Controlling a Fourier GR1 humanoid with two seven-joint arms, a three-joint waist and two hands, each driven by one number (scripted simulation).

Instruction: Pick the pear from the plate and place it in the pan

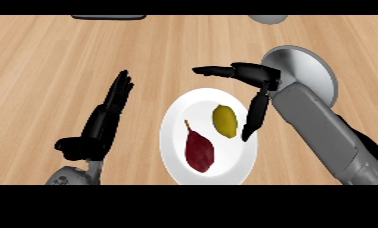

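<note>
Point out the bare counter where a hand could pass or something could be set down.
Bare wood lies between the left hand and the white plate, and across the far counter beyond both hands. It is crowded on the right: the right hand hangs over the plate's edge beside the yellow fruit, with the grey pan just behind.

**My counter**

My wooden counter (59, 47) carries a white plate (177, 122) near me, a grey pan (314, 72) to its right, a dark object (108, 17) and a grey one (267, 19) at the far edge.
</note>
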